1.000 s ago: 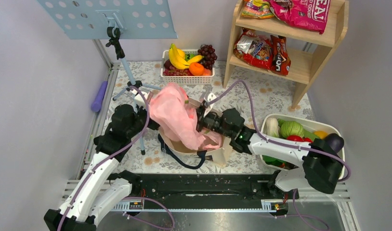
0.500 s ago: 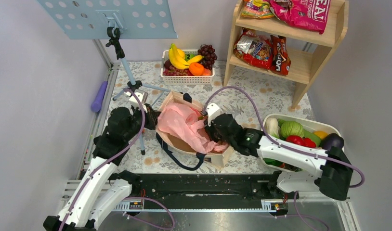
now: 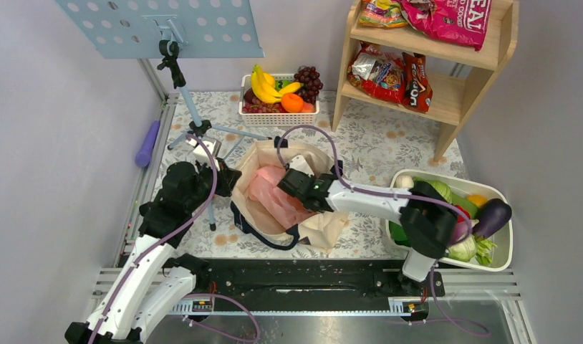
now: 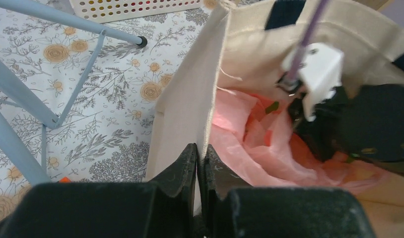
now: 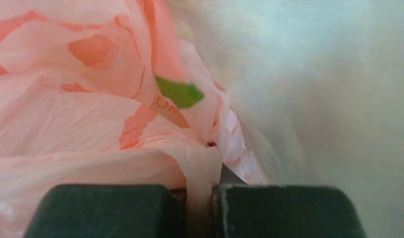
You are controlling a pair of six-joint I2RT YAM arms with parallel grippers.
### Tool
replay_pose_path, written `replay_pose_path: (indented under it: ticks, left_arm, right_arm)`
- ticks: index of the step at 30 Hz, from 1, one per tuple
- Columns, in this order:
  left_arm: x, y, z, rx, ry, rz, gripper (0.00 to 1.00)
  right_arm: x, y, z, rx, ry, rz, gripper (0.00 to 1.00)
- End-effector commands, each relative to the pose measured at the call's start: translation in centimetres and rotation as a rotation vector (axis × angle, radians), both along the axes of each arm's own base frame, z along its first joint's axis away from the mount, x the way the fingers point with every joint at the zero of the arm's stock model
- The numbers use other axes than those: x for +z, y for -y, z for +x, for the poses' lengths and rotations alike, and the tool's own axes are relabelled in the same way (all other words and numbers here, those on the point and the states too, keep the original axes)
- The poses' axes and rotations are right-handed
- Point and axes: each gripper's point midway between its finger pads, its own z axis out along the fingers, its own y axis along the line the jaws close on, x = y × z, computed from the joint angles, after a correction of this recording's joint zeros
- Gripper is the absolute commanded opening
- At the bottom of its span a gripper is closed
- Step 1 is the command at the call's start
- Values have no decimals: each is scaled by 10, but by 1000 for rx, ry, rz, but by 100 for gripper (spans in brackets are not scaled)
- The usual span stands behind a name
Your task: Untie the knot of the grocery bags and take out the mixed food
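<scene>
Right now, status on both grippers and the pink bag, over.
Left gripper shut on canvas tote rim. Right gripper shut on pink bag, bag down inside tote. Knot not made out; tote walls crowd it.

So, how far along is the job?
Done, apparently: fruit fills the white slotted basket, vegetables the white tub. In hand: the right gripper is shut on the thin pink plastic bag inside the beige canvas tote, whose wall the left gripper pinches. Left: letting go of the bag in the tote.
</scene>
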Motion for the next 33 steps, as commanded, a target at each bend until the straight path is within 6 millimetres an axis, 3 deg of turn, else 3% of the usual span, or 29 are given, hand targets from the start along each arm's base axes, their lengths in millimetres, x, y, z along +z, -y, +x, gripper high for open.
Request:
replay_pose_path:
  ticks: [1, 4, 7, 12, 17, 23, 33]
  left_arm:
    - [44, -4, 9, 34, 156, -47, 0]
    - [44, -5, 9, 37, 159, -44, 0]
    - [44, -5, 9, 37, 158, -42, 0]
    - [46, 0, 7, 10, 161, -58, 0]
    - [55, 13, 10, -39, 147, -90, 0]
    - [63, 25, 25, -8, 102, -157, 0]
    - [83, 95, 58, -52, 71, -257, 0]
  right_arm:
    - [-43, 20, -5, -75, -68, -186, 0]
    - [-58, 16, -13, -76, -126, -177, 4]
    - [-53, 21, -16, -99, -117, -156, 32]
    - [-22, 43, -4, -147, -16, -164, 65]
    - [-2, 62, 9, -197, -36, -85, 99]
    - [34, 68, 19, -173, -46, 69, 100]
    - [102, 92, 27, -192, 17, 272, 99]
